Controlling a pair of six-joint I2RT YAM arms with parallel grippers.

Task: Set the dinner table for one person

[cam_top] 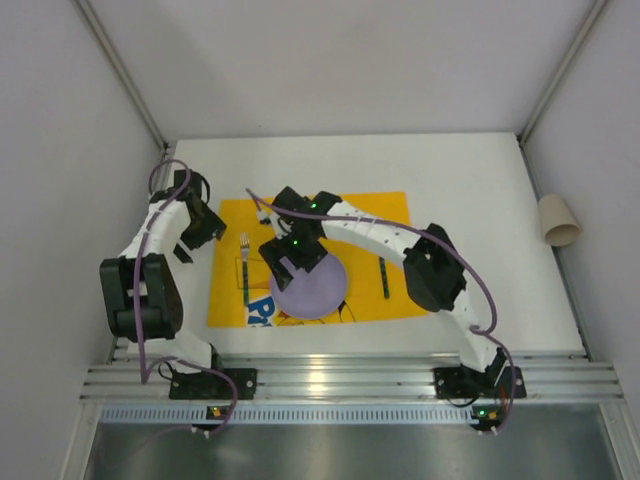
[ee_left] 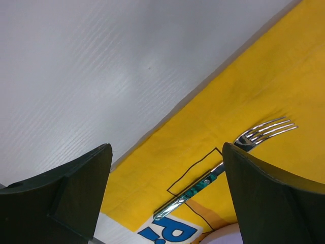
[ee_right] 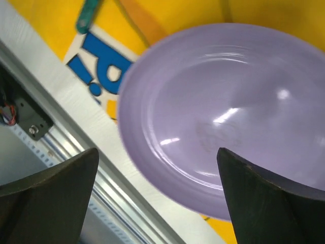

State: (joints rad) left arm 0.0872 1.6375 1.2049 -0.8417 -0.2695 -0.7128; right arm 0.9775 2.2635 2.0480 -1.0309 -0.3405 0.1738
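Note:
The white dinner table (cam_top: 470,180) carries a yellow printed placemat (cam_top: 385,215). A lilac plate (cam_top: 318,292) lies on the mat's near edge. A fork (cam_top: 244,262) with a green-inlaid handle lies left of the plate, and a dark knife (cam_top: 383,277) lies right of it. My right gripper (cam_top: 292,262) hovers open and empty over the plate (ee_right: 228,117), its fingers (ee_right: 254,198) straddling the near rim. My left gripper (cam_top: 188,245) is open and empty above the mat's left edge, with the fork (ee_left: 228,162) lying just inside its right finger (ee_left: 269,198).
The ribbed aluminium rail (cam_top: 350,380) runs along the table's near edge and shows in the right wrist view (ee_right: 76,168). A beige paper cup (cam_top: 560,222) lies on its side at the far right. White walls close in the table.

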